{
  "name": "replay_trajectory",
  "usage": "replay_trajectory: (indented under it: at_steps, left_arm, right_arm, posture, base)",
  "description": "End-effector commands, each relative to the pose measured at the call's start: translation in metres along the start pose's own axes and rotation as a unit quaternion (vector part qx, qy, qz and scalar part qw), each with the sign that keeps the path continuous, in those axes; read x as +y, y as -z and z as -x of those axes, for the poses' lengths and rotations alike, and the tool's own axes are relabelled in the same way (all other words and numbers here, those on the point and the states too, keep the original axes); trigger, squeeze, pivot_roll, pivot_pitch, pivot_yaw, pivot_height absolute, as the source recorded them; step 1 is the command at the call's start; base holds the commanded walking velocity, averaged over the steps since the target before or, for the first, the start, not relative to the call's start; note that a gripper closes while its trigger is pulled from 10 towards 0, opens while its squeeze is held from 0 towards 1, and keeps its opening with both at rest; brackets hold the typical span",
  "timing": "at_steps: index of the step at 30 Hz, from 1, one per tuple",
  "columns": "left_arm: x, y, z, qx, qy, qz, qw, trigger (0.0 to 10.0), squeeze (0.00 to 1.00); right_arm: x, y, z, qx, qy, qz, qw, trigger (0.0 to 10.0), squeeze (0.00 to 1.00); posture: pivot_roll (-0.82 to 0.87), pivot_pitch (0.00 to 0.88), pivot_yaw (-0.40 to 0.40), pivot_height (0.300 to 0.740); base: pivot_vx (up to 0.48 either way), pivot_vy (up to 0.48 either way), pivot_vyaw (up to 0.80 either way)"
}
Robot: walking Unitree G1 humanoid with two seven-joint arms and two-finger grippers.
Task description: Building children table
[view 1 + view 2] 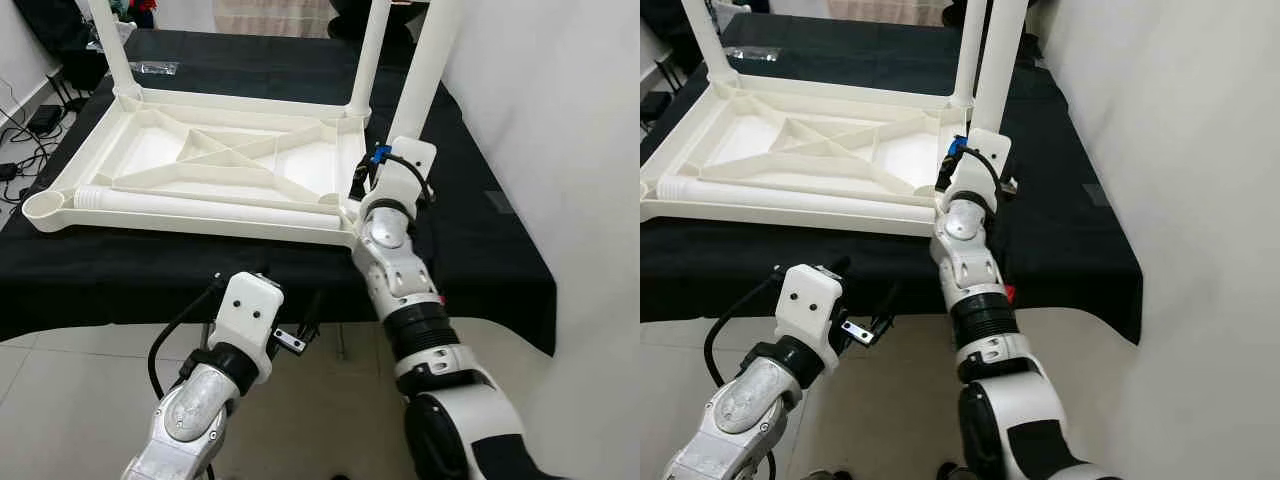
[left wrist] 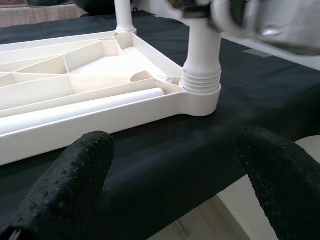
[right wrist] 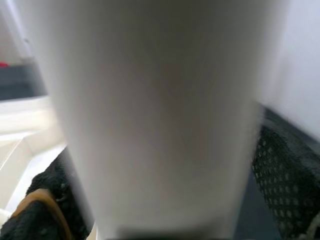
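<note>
My right gripper [image 3: 160,200] is open around the near-right table leg [image 1: 425,70] upright in the tabletop [image 1: 150,150] socket; left gripper [image 2: 170,180] wide, near edge.

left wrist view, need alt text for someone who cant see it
A white table leg stands screwed into the corner socket of an upturned white table top on a black cloth. Two open black fingers frame the foreground.
</note>
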State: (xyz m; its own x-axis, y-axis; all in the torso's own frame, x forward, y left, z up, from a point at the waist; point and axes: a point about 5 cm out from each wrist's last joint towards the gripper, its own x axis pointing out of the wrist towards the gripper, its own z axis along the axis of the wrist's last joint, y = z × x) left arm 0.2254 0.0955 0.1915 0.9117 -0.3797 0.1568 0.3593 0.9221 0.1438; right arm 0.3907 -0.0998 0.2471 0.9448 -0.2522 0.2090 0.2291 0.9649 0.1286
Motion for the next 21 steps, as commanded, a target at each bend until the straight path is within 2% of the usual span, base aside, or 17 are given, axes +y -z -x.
replay_trajectory:
  at_steps: [1,3,4,6,7,8,10,11,12,13,14,15,16,17,19,20,21]
  left_arm:
    - [-0.002,0.002,0.001,0.002,0.003,0.003,1.0,10.0,0.0]
    - [-0.001,0.001,0.001,0.001,0.001,0.002,1.0,10.0,0.0]
    - [-0.001,0.001,0.001,0.001,0.001,0.002,1.0,10.0,0.0]
    - [-0.001,0.001,0.001,0.001,0.001,0.002,1.0,10.0,0.0]
    - [-0.001,0.001,0.001,-0.001,0.001,0.001,1.0,10.0,0.0]
    - [-0.001,0.001,0.001,-0.001,0.001,0.001,1.0,10.0,0.0]
    - [-0.002,-0.001,0.0,-0.004,0.002,0.001,1.0,10.0,0.0]
    - [-0.002,-0.001,0.0,-0.004,0.002,0.001,1.0,10.0,0.0]
    - [-0.002,-0.002,-0.002,-0.007,0.003,0.001,1.0,10.0,0.0]
    - [-0.002,-0.002,-0.002,-0.007,0.003,0.001,1.0,10.0,0.0]
    - [-0.002,-0.002,-0.002,-0.007,0.003,0.001,1.0,10.0,0.0]
    - [-0.002,-0.003,-0.002,-0.008,0.004,0.001,1.0,10.0,0.0]
    - [-0.003,-0.003,-0.002,-0.009,0.004,0.001,1.0,10.0,0.0]
    - [-0.003,-0.003,-0.002,-0.009,0.004,0.001,1.0,10.0,0.0]
    - [-0.003,-0.004,-0.003,-0.01,0.005,0.001,1.0,10.0,0.0]
    - [-0.003,-0.004,-0.003,-0.01,0.005,0.001,1.0,10.0,0.0]
    - [-0.003,-0.004,-0.002,-0.011,0.004,0.001,1.0,10.0,0.0]
  right_arm:
    - [-0.009,-0.002,-0.001,-0.02,-0.024,-0.009,0.999,10.0,0.0]
    - [-0.017,0.001,-0.003,-0.028,-0.098,-0.032,0.994,10.0,0.0]
    - [-0.017,0.001,-0.003,-0.028,-0.098,-0.032,0.994,10.0,0.0]
    - [-0.021,0.002,-0.003,-0.027,-0.126,-0.038,0.991,10.0,0.0]
    - [-0.024,0.003,-0.005,-0.025,-0.167,-0.049,0.984,10.0,0.0]
    - [-0.024,0.003,-0.005,-0.025,-0.167,-0.049,0.984,10.0,0.0]
    - [-0.033,-0.001,-0.009,-0.029,-0.245,-0.067,0.967,10.0,0.0]
    - [-0.033,-0.001,-0.009,-0.029,-0.245,-0.067,0.967,10.0,0.0]
    - [-0.036,-0.005,-0.013,-0.026,-0.307,-0.08,0.948,10.0,0.0]
    - [-0.036,-0.006,-0.013,-0.024,-0.326,-0.088,0.941,10.0,0.0]
    - [-0.036,-0.006,-0.013,-0.024,-0.326,-0.088,0.941,10.0,0.0]
    - [-0.035,-0.009,-0.014,-0.02,-0.364,-0.097,0.926,10.0,0.0]
    - [-0.033,-0.01,-0.015,-0.019,-0.379,-0.098,0.92,10.0,0.0]
    - [-0.033,-0.01,-0.015,-0.019,-0.379,-0.098,0.92,10.0,0.0]
    - [-0.029,-0.013,-0.016,-0.015,-0.416,-0.104,0.903,10.0,0.0]
    - [-0.029,-0.013,-0.016,-0.015,-0.416,-0.104,0.903,10.0,0.0]
    - [-0.026,-0.015,-0.016,-0.016,-0.432,-0.101,0.896,10.0,0.0]
  posture:
    - [0.09,0.188,-0.115,0.74]
    - [0.09,0.189,-0.112,0.74]
    - [0.09,0.189,-0.112,0.74]
    - [0.09,0.189,-0.112,0.74]
    - [0.09,0.19,-0.112,0.74]
    - [0.09,0.19,-0.112,0.74]
    - [0.09,0.19,-0.112,0.74]
    - [0.09,0.19,-0.112,0.74]
    - [0.09,0.19,-0.11,0.74]
    - [0.09,0.19,-0.11,0.74]
    - [0.09,0.19,-0.11,0.74]
    - [0.1,0.19,-0.113,0.74]
    - [0.1,0.19,-0.113,0.74]
    - [0.1,0.19,-0.113,0.74]
    - [0.1,0.194,-0.116,0.74]
    - [0.1,0.194,-0.116,0.74]
    - [0.11,0.194,-0.116,0.74]
  base:
    - [0.0,0.0,0.0]
    - [0.0,0.0,0.0]
    - [0.0,0.0,0.0]
    - [0.0,0.0,0.0]
    - [0.0,0.0,0.0]
    - [0.0,0.0,0.0]
    - [0.0,0.0,0.0]
    - [0.0,0.0,0.0]
    - [0.0,0.0,0.0]
    - [0.0,0.0,0.0]
    - [0.0,0.0,0.0]
    - [0.0,0.0,0.0]
    - [0.0,0.0,0.0]
    - [0.0,0.0,0.0]
    - [0.0,0.0,0.0]
    - [0.0,0.0,0.0]
    - [0.0,0.0,0.0]
